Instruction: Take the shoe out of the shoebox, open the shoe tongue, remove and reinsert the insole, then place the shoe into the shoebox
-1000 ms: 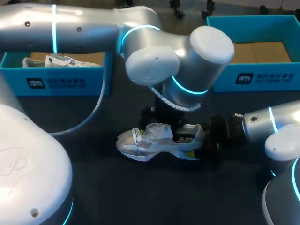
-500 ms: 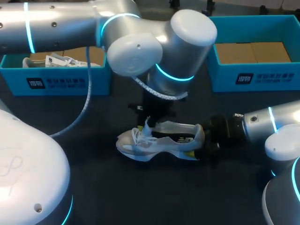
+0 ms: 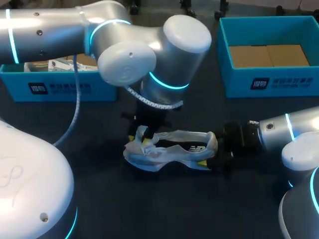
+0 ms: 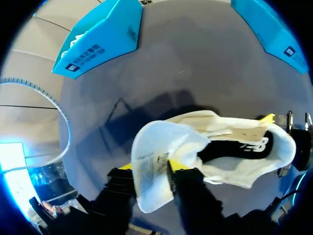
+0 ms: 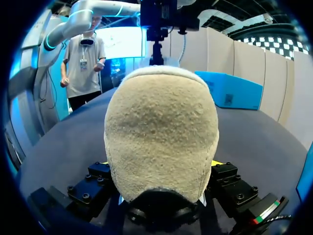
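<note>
Pinching the tongue (image 4: 161,142) between its fingers, the left hand (image 4: 151,165) is clamped on it. The right hand (image 3: 215,152) grips the heel (image 5: 161,127) of the shoe (image 3: 169,149), which lies on the table (image 3: 149,209). Tugging too hard could drag the shoe from that hold.

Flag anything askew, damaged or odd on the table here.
Only the tongue of the shoe stands out: it is bent forward toward the toe, pinched in the left gripper, while the right gripper clamps the heel. That fits the task; nothing looks spilled or damaged.
</note>
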`<state>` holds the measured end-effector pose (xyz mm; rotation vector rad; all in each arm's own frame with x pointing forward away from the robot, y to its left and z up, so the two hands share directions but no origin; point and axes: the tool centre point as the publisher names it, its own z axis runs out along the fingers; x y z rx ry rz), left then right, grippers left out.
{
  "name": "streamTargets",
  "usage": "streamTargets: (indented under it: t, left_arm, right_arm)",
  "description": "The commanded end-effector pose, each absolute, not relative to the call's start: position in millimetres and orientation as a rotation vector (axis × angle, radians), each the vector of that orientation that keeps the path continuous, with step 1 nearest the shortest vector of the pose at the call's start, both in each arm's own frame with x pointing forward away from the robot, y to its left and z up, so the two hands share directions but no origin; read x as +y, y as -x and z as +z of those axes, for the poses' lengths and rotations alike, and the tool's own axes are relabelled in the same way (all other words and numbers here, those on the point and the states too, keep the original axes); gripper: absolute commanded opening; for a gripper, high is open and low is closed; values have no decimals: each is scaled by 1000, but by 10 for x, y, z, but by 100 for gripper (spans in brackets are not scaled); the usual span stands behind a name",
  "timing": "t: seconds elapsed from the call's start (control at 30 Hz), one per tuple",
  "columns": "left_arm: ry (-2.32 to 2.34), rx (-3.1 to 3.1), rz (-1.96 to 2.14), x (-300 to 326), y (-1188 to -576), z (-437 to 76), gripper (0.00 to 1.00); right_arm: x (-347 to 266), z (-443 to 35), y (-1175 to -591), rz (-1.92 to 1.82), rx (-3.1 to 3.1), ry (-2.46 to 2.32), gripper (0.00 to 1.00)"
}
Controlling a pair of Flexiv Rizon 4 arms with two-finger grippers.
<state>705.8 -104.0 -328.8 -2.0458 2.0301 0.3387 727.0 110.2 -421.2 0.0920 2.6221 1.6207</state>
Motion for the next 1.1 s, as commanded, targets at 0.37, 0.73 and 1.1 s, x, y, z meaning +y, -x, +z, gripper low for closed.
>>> streamTargets:
  t: [0.37,0.73,1.1]
  left_arm:
    - [2076,1993,390,-659,-7064,-3552,60]
    - [2009,2020,337,-750,-7085,-3508,69]
    - [1679,2334,34,-1074,-7062,-3240,100]
  right_arm:
    - [1105,-4224,-7274,1616,2623,-93,0]
    - [1105,-4224,-7274,1616,2623,-93,0]
    - [1105,-4224,-7274,1616,2623,-93,0]
